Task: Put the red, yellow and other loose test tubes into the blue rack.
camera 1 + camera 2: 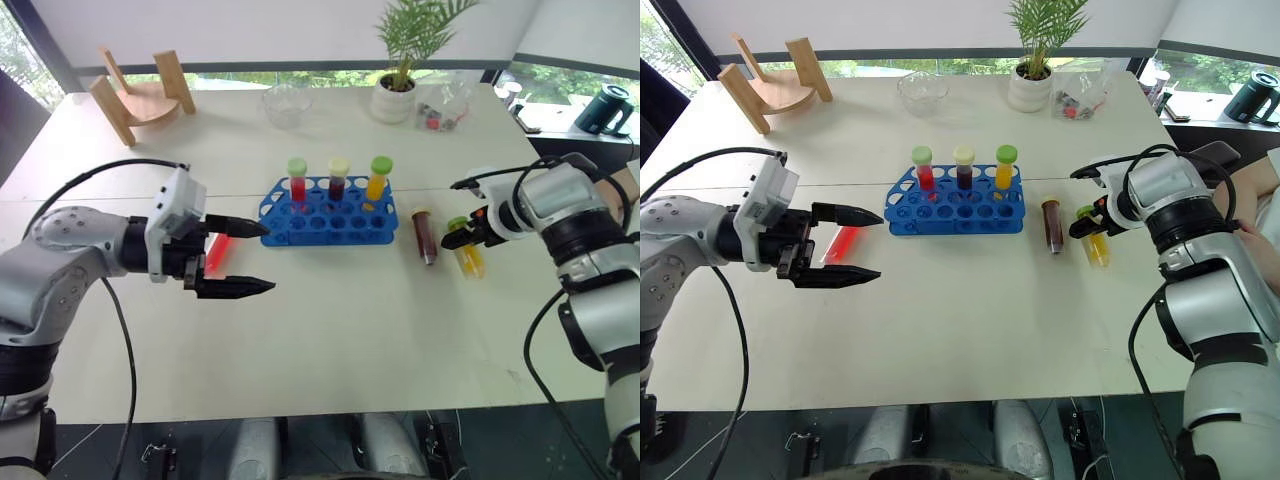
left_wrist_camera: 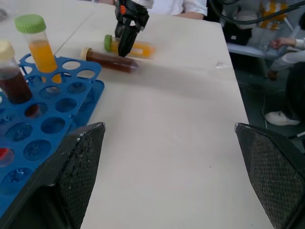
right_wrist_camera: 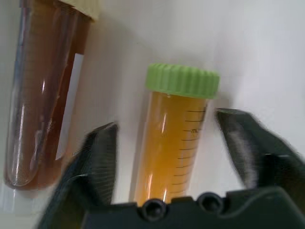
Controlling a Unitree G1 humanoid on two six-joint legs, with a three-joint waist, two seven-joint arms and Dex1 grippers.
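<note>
My left arm reached in from the left, forearm roughly level, left hand (image 1: 250,258) pointing right with its two black fingers spread wide, holding nothing. My right arm bent in from the right, wrist angled down, right hand (image 3: 167,143) low over the desk, fingers apart, not yet clamped on anything.

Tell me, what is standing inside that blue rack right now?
The blue rack holds three capped tubes upright in its back row: a red one, a dark maroon one and a yellow-orange one. The other holes look empty. The tubes' lower ends are hidden inside the rack.
</note>
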